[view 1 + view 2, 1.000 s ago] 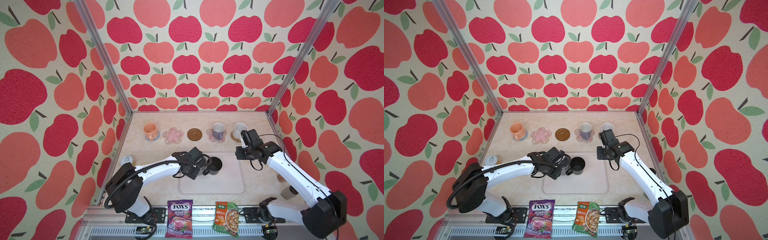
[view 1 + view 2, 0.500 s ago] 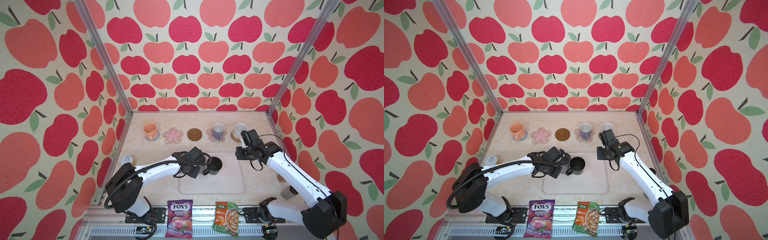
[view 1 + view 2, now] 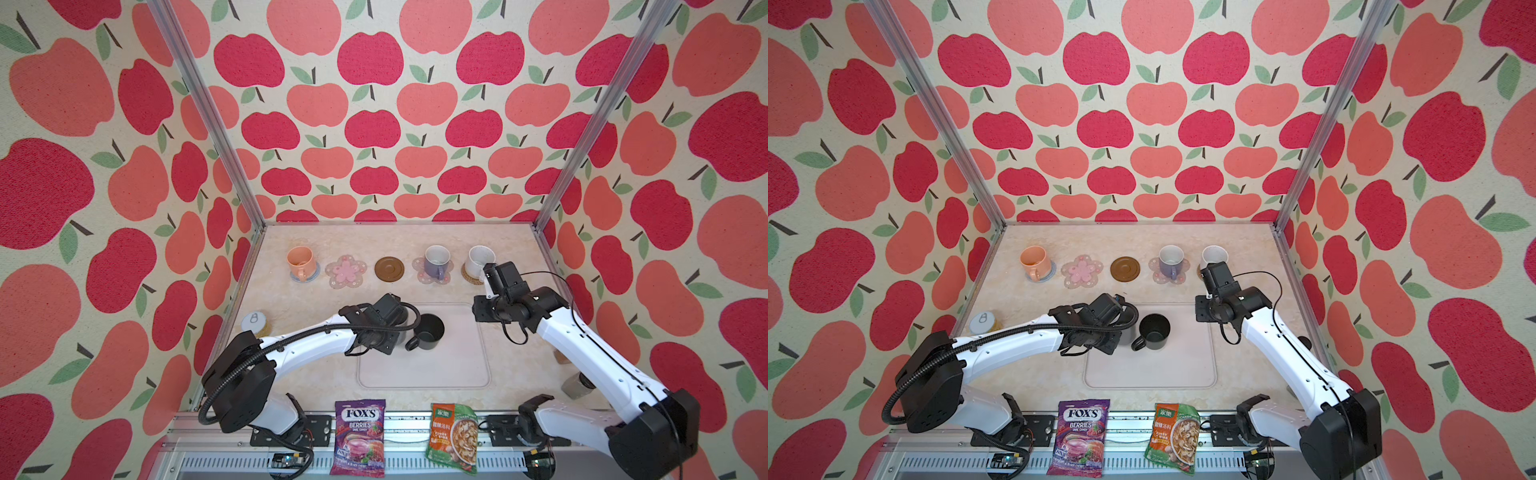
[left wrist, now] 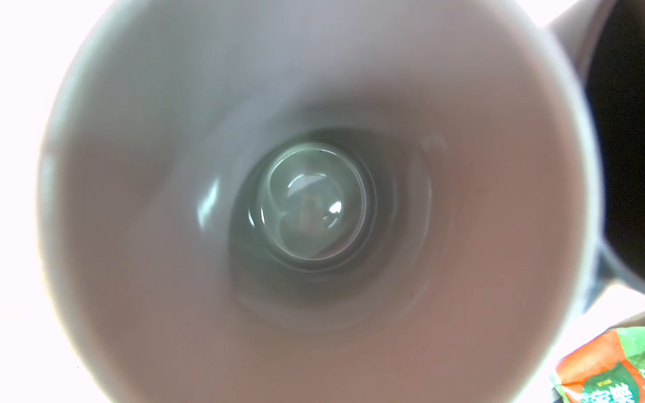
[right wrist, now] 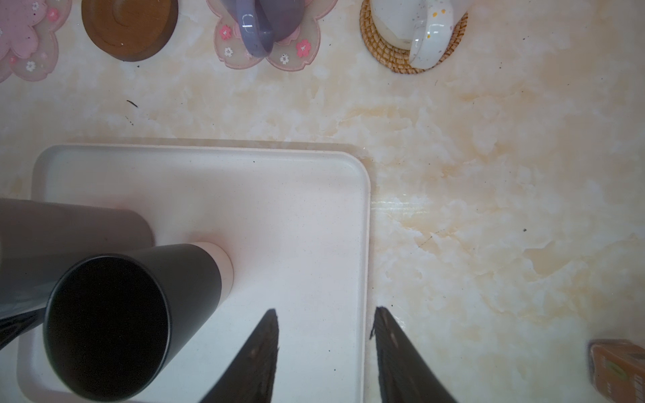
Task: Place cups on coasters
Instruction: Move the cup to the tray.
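My left end effector [image 3: 392,332] is clenched on the tall grey mug [image 4: 314,209], which stands upright on the pale rectangular tray [image 3: 457,374] near its far left corner. My wrist camera looks straight down into the mug's mouth, and the fingers themselves are hidden. The matte black mug [image 3: 428,331] stands just beside it on the same tray, handle turned toward my left arm. My right end effector [image 5: 324,314] is released and holds nothing, one finger over the tray and one over the marbled table [image 3: 316,316]. Along the back of the table, the peach-orange mug [image 3: 300,261] sits on the blue-grey woven round coaster [image 3: 314,276]. The lavender mug [image 3: 436,261] sits on a pink flower-shaped coaster [image 3: 447,277], and the speckled white mug [image 3: 478,258] on the woven tan rattan coaster [image 3: 469,276]. Between them lie the second pink flower-shaped coaster [image 3: 345,271] and the brown round disc coaster [image 3: 389,268].
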Available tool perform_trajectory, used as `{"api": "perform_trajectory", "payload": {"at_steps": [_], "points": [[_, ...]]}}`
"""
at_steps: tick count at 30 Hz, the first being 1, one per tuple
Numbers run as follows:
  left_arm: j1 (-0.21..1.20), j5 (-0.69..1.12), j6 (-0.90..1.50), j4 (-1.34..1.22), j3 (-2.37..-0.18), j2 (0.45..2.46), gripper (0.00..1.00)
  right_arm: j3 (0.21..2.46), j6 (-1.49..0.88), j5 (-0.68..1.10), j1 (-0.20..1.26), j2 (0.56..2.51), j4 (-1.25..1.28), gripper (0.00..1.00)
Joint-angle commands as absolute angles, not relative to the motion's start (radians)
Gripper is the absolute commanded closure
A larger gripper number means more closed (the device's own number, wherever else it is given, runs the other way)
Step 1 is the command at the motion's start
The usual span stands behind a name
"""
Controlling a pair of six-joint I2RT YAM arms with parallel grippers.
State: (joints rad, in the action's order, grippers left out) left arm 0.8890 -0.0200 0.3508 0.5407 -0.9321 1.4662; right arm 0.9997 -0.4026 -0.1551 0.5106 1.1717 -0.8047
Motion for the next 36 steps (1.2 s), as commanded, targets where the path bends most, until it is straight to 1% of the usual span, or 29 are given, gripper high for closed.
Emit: {"api": "perform_trajectory", "payload": {"at_steps": [1, 6, 8, 10, 17, 20, 23, 36], "points": [[0.894, -0.049, 0.365, 0.537, -0.931, 1.453, 0.87, 1.002, -0.419, -0.142, 0.515, 1.178, -0.821, 0.52], [0.896, -0.034, 0.352, 0.552, -0.946, 1.448, 0.74, 1.015, -0.417, -0.138, 0.514, 1.197, -0.817, 0.52], [0.897, -0.035, 0.346, 0.562, -0.96, 1.44, 0.67, 1.017, -0.419, -0.136, 0.515, 1.201, -0.817, 0.52], [0.901, -0.049, 0.342, 0.578, -0.975, 1.435, 0.62, 1.018, -0.42, -0.133, 0.515, 1.201, -0.816, 0.52], [0.904, -0.064, 0.334, 0.603, -1.005, 1.421, 0.6, 1.018, -0.421, -0.132, 0.515, 1.2, -0.816, 0.52], [0.904, -0.077, 0.336, 0.604, -1.007, 1.43, 0.62, 1.021, -0.419, -0.13, 0.515, 1.2, -0.816, 0.52], [0.904, -0.093, 0.339, 0.614, -1.011, 1.451, 0.66, 1.021, -0.42, -0.13, 0.515, 1.201, -0.816, 0.52], [0.904, -0.127, 0.347, 0.599, -1.01, 1.47, 0.89, 1.026, -0.414, -0.131, 0.515, 1.207, -0.822, 0.52]]}}
